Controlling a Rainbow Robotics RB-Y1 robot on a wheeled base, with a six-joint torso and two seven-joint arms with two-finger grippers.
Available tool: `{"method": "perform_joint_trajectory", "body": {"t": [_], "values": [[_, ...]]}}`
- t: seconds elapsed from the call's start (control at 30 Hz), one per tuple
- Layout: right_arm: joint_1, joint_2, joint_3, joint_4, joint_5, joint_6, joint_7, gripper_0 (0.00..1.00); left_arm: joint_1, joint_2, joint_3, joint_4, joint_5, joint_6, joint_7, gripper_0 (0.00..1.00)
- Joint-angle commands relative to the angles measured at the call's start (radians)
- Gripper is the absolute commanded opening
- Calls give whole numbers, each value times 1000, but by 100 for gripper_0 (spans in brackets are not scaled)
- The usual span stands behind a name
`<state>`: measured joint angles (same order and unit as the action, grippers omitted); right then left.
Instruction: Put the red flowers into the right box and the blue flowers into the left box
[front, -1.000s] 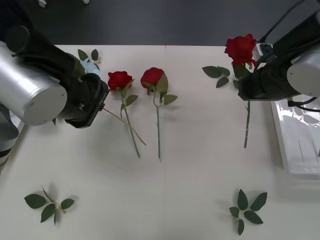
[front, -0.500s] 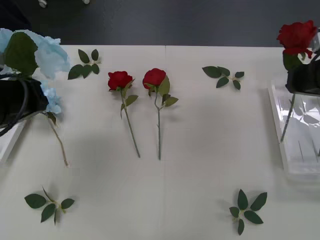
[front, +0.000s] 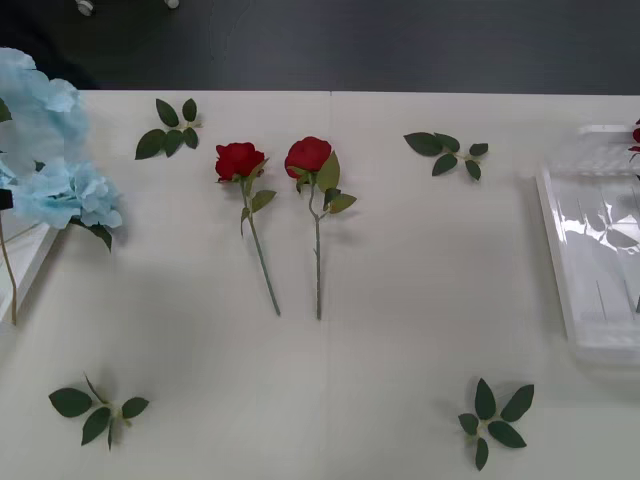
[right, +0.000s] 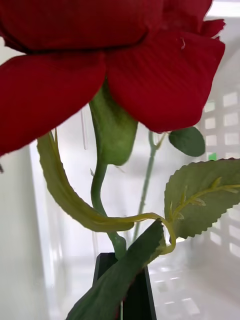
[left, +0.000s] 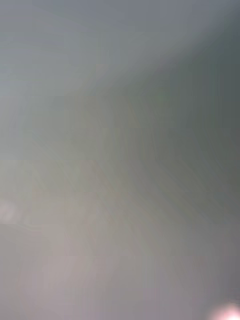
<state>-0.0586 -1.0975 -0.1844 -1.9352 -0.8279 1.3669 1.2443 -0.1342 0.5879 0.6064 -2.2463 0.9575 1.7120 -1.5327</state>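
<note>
Two red flowers (front: 238, 160) (front: 307, 156) lie side by side on the table, stems toward me. A third red flower (right: 115, 55) stands upright in my right gripper (right: 121, 265), whose black fingers (right: 142, 295) are shut on its stem over the right box (front: 600, 250); its petals just show at the front view's right edge. One blue flower hangs at the far left above another in the left box (front: 30, 262), stem dangling. The upper one is held by my left gripper (front: 3, 199), a dark sliver at the edge. The left wrist view is a grey blur.
Loose green leaf sprigs lie at the back left (front: 168, 128), back right (front: 447, 152), front left (front: 95, 408) and front right (front: 493, 418). The slotted white wall of the right box (right: 220, 115) stands close behind the held rose.
Both arms have swung outward and left the front view. The held blue flower moved left over the left box. The held red rose moved right past the picture's edge.
</note>
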Motion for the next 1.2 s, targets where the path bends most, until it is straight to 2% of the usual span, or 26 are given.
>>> {"method": "perform_joint_trajectory", "body": {"t": [0.03, 0.3, 0.67, 0.93, 0.97, 1.0, 1.07, 1.1, 1.2], "values": [[20, -41, -21, 19, -10, -40, 76, 0, 22, -3, 69, 73, 7, -31, -119, 0], [19, -53, -18, 140, -13, -178, 187, 0, 25, 16, 200, 304, 37, -115, -374, 0], [-15, -53, 39, 237, 23, -276, 273, 0, 44, 145, 205, 620, 102, -315, -721, 0], [-44, -53, 79, 285, 33, -333, 282, 2, 71, 179, 203, 780, 191, -519, -802, 0], [-44, -53, 80, 286, 33, -333, 285, 8, 73, 179, 203, 789, 207, -540, -802, 0], [-44, -53, 80, 286, 33, -335, 288, 20, 79, 179, 203, 789, 214, -555, -802, 0], [-46, -53, 80, 286, 29, -342, 296, 60, 81, 179, 203, 781, 219, -566, -800, 0], [-46, -53, 79, 286, 27, -342, 297, 64, 81, 181, 203, 775, 219, -566, -799, 0], [-46, -53, 80, 286, 32, -344, 304, 65, 76, 185, 203, 761, 216, -575, -782, 0]]}}
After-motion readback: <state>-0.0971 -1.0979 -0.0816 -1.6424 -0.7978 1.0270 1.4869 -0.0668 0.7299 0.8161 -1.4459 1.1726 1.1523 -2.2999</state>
